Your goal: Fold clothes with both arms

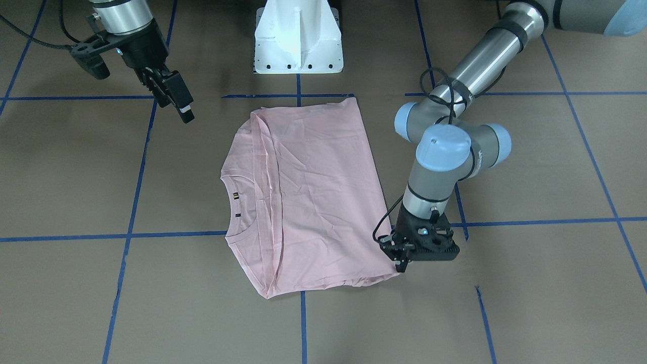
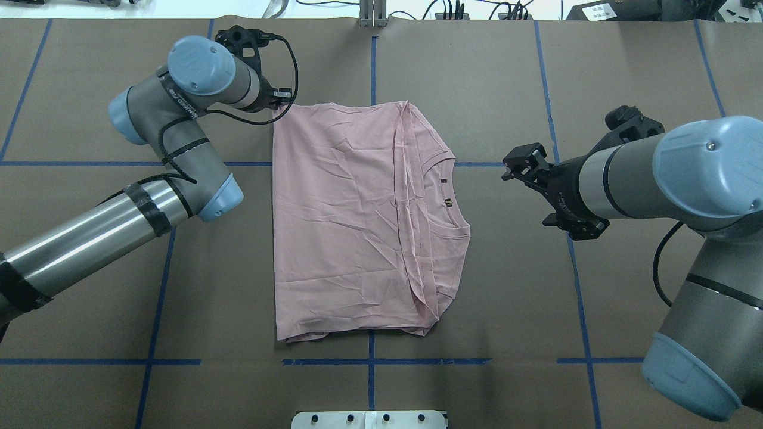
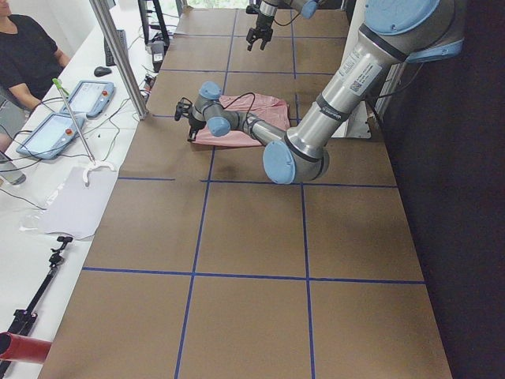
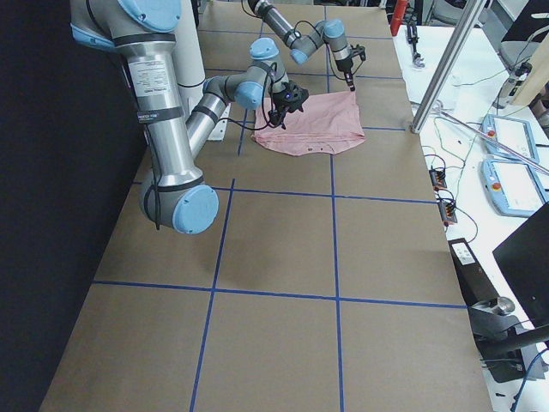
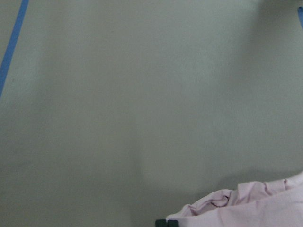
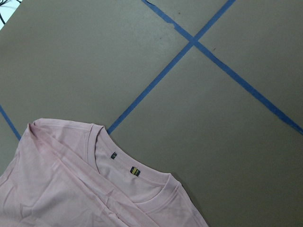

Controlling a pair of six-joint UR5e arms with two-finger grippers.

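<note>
Pink T-shirt (image 2: 357, 226) lies folded, plain side up, on the brown table (image 2: 506, 298). My left gripper (image 1: 403, 265) sits at its far hem corner, fingertips (image 5: 162, 222) pinched together on bunched cloth. My right gripper (image 2: 526, 161) hovers beside its collar (image 2: 458, 199), jaws apart, holding nothing.

No legible text, left arm (image 2: 179, 107) lettering blurred; T-shirt (image 2: 346, 226) neck tags (image 6: 135, 170) unreadable
</note>
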